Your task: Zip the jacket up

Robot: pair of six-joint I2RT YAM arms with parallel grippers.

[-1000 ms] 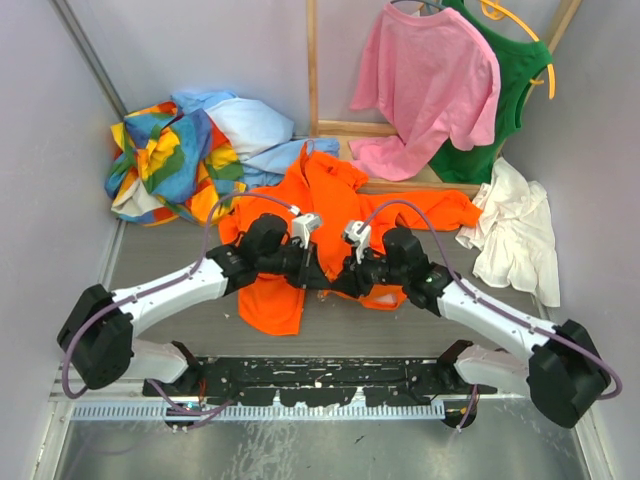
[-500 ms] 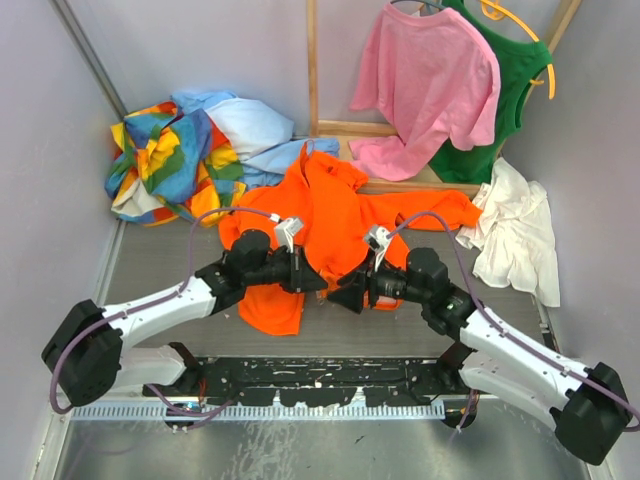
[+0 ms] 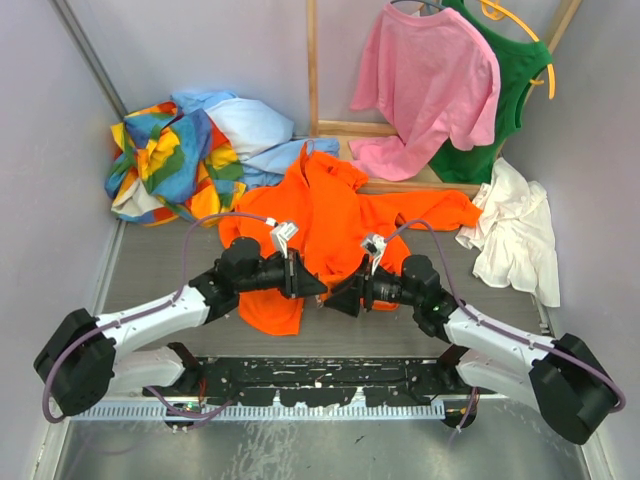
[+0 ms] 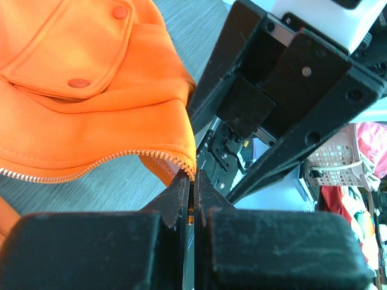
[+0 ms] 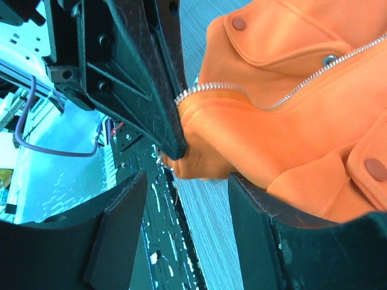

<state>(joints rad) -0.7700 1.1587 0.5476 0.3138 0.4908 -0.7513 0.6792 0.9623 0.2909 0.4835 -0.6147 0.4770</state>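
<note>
The orange jacket [image 3: 330, 205] lies spread on the grey table, its zipper open. My left gripper [image 3: 318, 287] is shut on the jacket's bottom corner, at the end of the zipper teeth; in the left wrist view the fingertips [image 4: 183, 188] pinch that toothed edge of the jacket [image 4: 91, 90]. My right gripper [image 3: 332, 303] faces it, tip to tip, and is open. In the right wrist view its gripper [image 5: 187, 223] has wide jaws around bare table just below the other hem corner of the jacket [image 5: 290, 121], and the left gripper's black finger [image 5: 151, 90] touches that fabric.
A multicoloured patchwork garment [image 3: 170, 160] and a light blue cloth [image 3: 250, 125] lie at the back left. A pink T-shirt [image 3: 425, 85] and a green top [image 3: 505, 110] hang at the back right. A white cloth [image 3: 515, 235] lies on the right. Walls stand close on both sides.
Both grippers have stayed in about the same place, and so has the jacket's hem corner. The right gripper is still close to the left gripper.
</note>
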